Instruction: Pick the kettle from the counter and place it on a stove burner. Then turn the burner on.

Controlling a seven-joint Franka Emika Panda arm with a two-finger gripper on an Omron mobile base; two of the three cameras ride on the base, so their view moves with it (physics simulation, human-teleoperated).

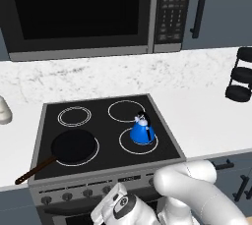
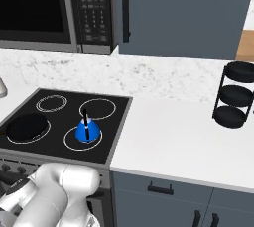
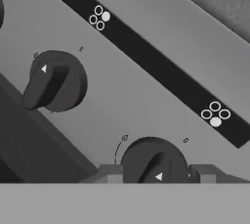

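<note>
Sitting on one stove burner [image 1: 138,142], one kettle [image 1: 142,131], two knobs, gripper [image 3: 158,173] spread around the nearer knob [image 3: 154,163].

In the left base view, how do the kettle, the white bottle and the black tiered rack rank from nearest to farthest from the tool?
1. kettle, on front right burner
2. white bottle, left edge
3. black tiered rack, far right

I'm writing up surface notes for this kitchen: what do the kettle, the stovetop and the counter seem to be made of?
Kettle: glossy blue, probably enamelled metal. Stovetop: flat black with painted white rings, looks like glass. Counter: plain white, smooth-looking.
</note>
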